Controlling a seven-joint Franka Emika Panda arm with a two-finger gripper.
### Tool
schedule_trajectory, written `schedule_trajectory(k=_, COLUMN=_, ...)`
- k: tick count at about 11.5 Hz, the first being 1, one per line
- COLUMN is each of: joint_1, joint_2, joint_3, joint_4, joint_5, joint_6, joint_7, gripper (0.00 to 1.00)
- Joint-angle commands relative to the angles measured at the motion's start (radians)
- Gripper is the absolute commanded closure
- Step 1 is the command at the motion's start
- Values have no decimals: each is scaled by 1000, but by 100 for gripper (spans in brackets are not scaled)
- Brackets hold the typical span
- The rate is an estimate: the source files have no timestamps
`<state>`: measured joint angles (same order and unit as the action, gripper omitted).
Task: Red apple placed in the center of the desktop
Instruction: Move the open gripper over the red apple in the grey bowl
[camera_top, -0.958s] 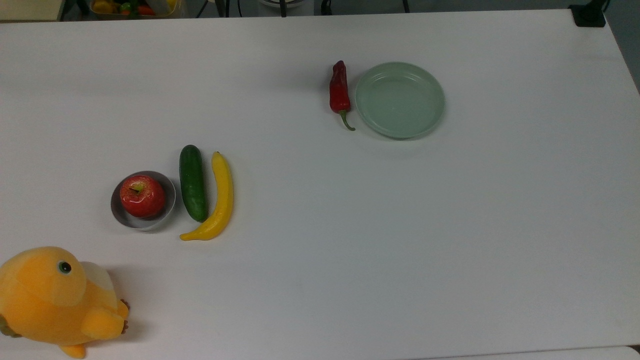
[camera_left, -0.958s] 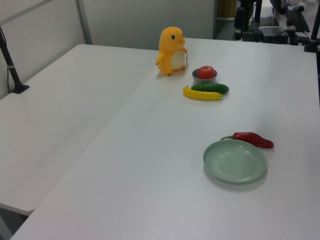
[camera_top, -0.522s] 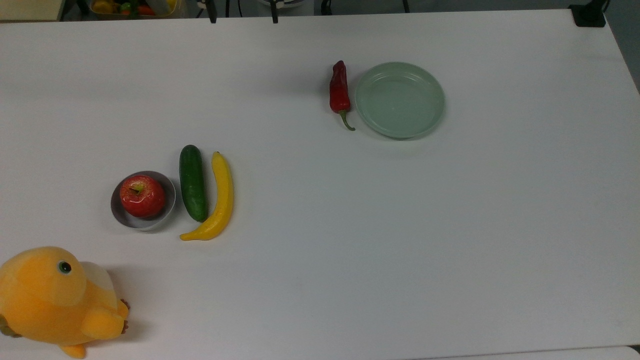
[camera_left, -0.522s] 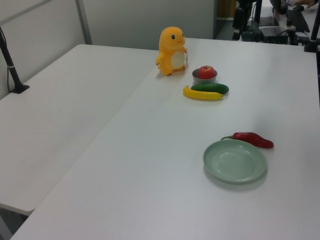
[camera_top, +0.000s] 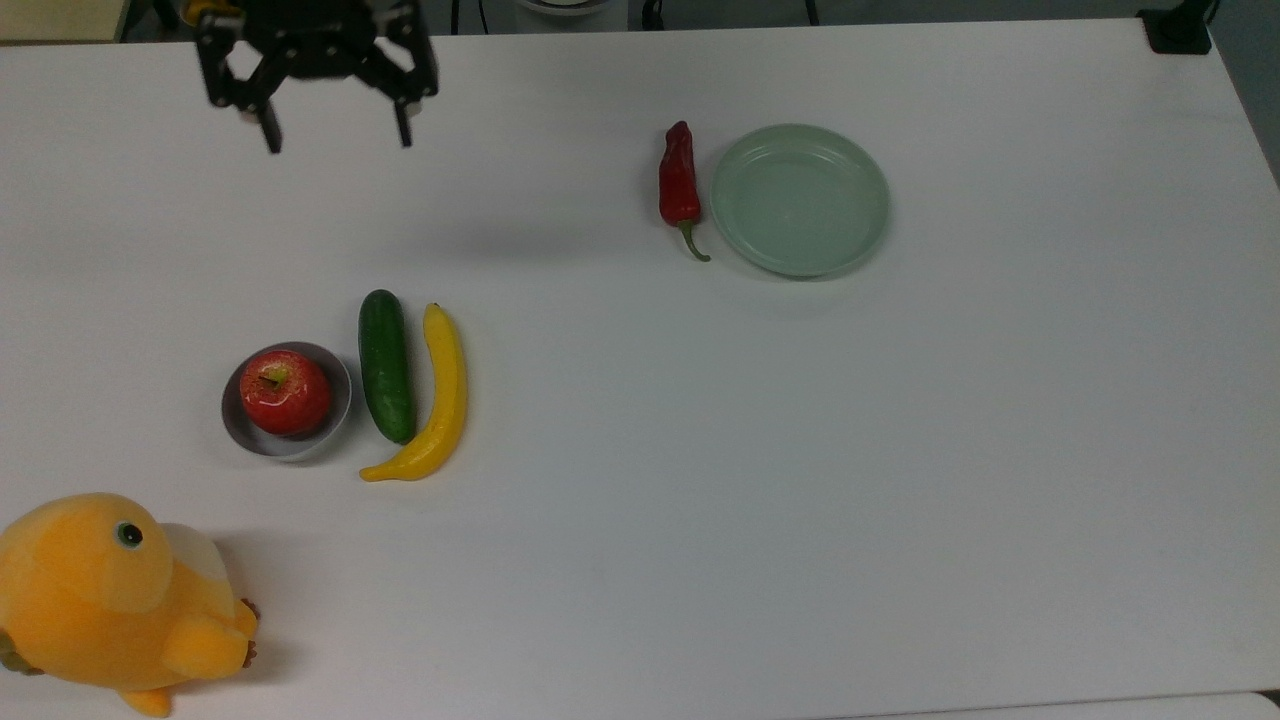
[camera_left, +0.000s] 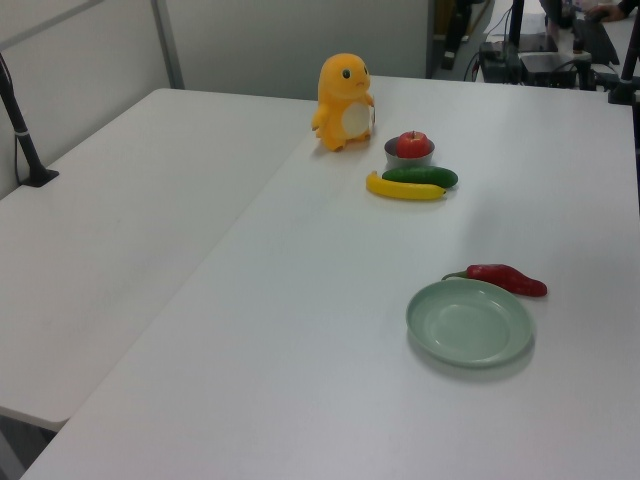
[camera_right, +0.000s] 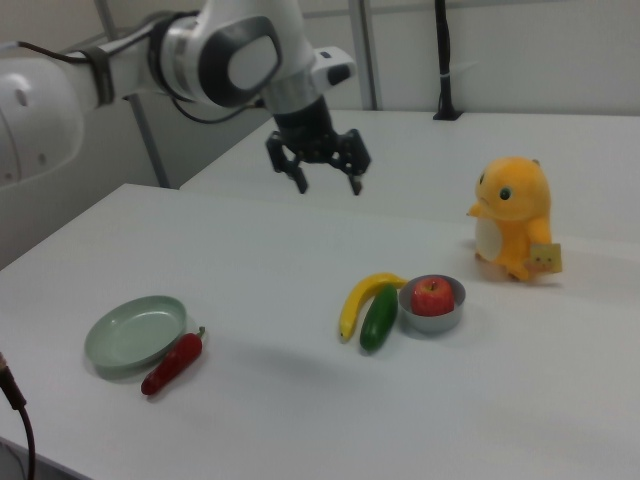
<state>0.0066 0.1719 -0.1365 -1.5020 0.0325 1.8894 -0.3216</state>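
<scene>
Table (camera_top: 700, 500) white, wide. Arm (camera_right: 120, 60) reaches in from right view's left. Plush (camera_top: 110, 600) at top view's lower left. Plate (camera_top: 800, 200) beside chili (camera_top: 678, 185). Gripper (camera_top: 335, 135) high over table, jaws spread, empty. Banana (camera_top: 440, 400), cucumber (camera_top: 385, 365) beside bowl (camera_top: 233, 425). Apple (camera_top: 285, 392) sits in bowl.

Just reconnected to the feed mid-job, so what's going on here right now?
The arm's tool hangs open in the air above the white table, holding nothing. The apple sits untouched in a small grey bowl, with a cucumber and a banana beside it. A chili lies next to an empty green plate, and an orange plush toy stands near the table's edge.
</scene>
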Motion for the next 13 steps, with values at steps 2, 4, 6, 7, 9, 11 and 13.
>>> schedule_trajectory(k=2, joint_1=-60, joint_2=153, joint_3=-11, joint_4=29, joint_5=7, joint_6=218, joint_7=-134, gripper=0)
schedule_trajectory(k=4, joint_1=-74, joint_2=219, joint_3=-11, joint_4=28, joint_5=7, joint_6=305, joint_7=-160, gripper=0)
schedule_trajectory(k=6, joint_1=-80, joint_2=285, joint_3=-11, joint_4=28, joint_5=-2, joint_6=380, joint_7=-165, gripper=0)
schedule_trajectory(k=7, joint_1=-80, joint_2=313, joint_3=-11, joint_4=19, joint_5=-5, joint_6=423, joint_7=-163, gripper=0)
schedule_trajectory(k=9, joint_1=-77, joint_2=352, joint_3=-12, joint_4=6, joint_5=-23, joint_6=477, joint_7=-162, gripper=0)
schedule_trajectory(k=11, joint_1=-77, joint_2=376, joint_3=-11, joint_4=2, joint_5=-61, joint_6=514, joint_7=-157, gripper=0)
schedule_trajectory(k=13, joint_1=-77, joint_2=388, joint_3=-12, joint_4=-9, joint_5=-78, joint_6=524, joint_7=-157, gripper=1)
